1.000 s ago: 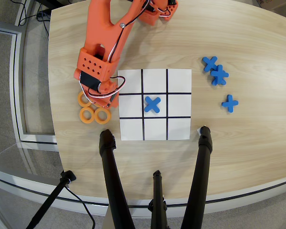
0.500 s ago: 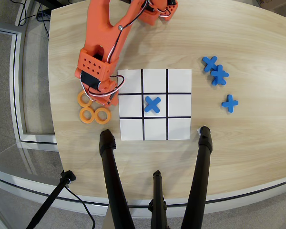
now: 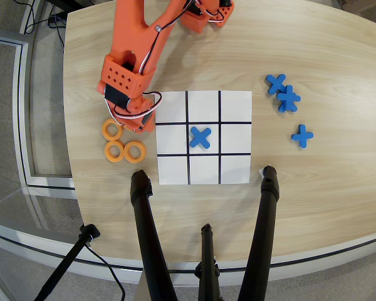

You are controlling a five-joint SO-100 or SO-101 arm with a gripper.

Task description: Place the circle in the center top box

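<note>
— Pale wood grain runs across the table point(image 3: 338, 188) under me, and grey floor shows past its curved edge. What lies on it?

— White paper grid point(image 3: 203, 138), three by three in black lines, sits in the middle of the overhead view. One blue X point(image 3: 200, 137) lies in its central cell. Three more blue X pieces point(image 3: 288, 98) sit well apart to the right of the sheet, two of them touching and the third point(image 3: 302, 135) alone below them.

— And the rings?

— Three orange rings show on the bare wood just left of the grid: one point(image 3: 112, 130) higher up, two point(image 3: 115, 151) point(image 3: 135, 151) side by side below it, close together. If a fourth is there, my own body covers it.

— Where are your fingers?

— My fingers point(image 3: 140, 125) point down at the grid's left edge, beside the upper ring, under the orange wrist block and its loops of wire. From this height the housing hides most of them, so though they are apart, I cannot tell whether anything sits between them.

— And the center top box?

— Going by my base at the top of the view, it is the middle cell of the bottom row point(image 3: 203, 169), plain white, with nothing in it. Black tripod legs point(image 3: 147, 232) rise from the lower edge of the view, just below the sheet.
</note>
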